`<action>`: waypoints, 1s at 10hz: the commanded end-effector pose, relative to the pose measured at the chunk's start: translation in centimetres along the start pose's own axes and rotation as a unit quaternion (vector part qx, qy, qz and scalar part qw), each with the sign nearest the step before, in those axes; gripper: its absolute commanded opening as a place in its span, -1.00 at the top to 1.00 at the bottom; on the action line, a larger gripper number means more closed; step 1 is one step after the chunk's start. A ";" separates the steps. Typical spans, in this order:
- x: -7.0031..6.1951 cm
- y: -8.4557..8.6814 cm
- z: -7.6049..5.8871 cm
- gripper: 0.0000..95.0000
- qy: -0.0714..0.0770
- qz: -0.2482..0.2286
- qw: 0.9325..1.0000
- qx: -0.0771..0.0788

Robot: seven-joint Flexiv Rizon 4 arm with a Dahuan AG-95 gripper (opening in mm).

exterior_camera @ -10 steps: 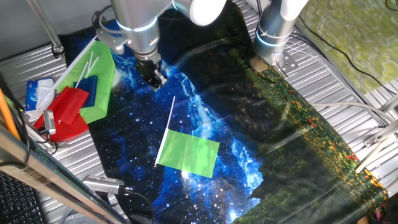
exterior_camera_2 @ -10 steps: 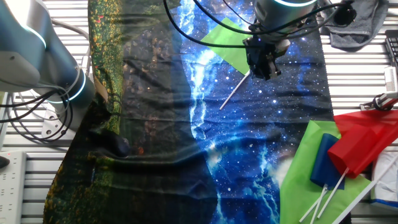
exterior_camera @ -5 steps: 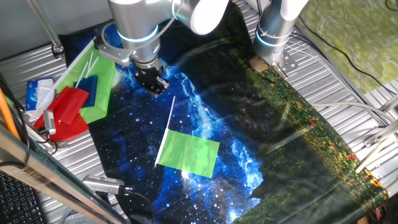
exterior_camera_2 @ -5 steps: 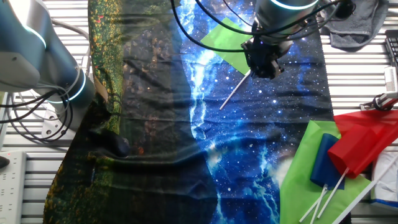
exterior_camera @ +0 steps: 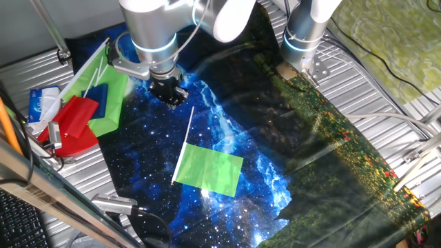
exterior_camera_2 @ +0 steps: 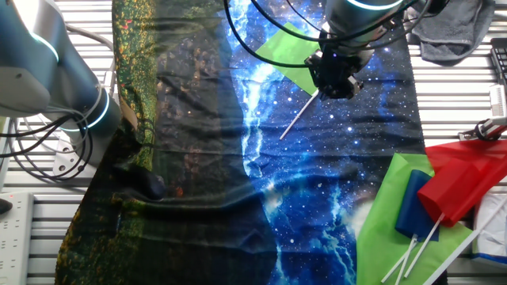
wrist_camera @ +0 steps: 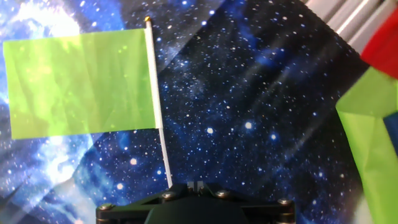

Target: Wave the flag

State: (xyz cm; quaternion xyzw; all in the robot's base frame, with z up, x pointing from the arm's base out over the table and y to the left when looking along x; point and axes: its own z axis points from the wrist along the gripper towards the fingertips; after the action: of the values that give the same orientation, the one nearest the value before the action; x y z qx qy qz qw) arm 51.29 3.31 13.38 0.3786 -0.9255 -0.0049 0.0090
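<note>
The small bright-green flag (exterior_camera: 208, 169) lies flat on the starry blue cloth, its thin white stick (exterior_camera: 188, 134) pointing toward my gripper (exterior_camera: 173, 95). The gripper hangs well above the cloth by the stick's free end, apart from it, fingers together and empty. In the other fixed view the flag (exterior_camera_2: 289, 54) lies behind the gripper (exterior_camera_2: 337, 85), which hides part of the stick. In the hand view the flag (wrist_camera: 81, 84) is at upper left and its stick ends just left of the gripper (wrist_camera: 196, 185).
A pile of other flags lies beside the cloth: a larger green one (exterior_camera: 110, 89), a red one (exterior_camera: 76, 120) and a blue one (exterior_camera: 96, 100); the red one also shows in the other fixed view (exterior_camera_2: 463, 178). A second arm's base (exterior_camera: 303, 34) stands at the back.
The gripper has moved a little toward the stick's free end and dropped slightly. The flag has not moved.
</note>
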 end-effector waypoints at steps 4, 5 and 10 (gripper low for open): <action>0.0 0.0 -0.1 1.00 0.004 -0.016 1.000 -0.022; 0.0 0.0 -0.1 1.00 0.005 -0.026 0.999 -0.021; 0.0 0.0 -0.1 1.00 0.022 -0.053 0.998 -0.001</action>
State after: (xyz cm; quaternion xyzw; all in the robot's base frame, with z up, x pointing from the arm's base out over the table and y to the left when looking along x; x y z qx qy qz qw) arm 51.39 3.41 13.43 0.4244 -0.9049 -0.0125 0.0298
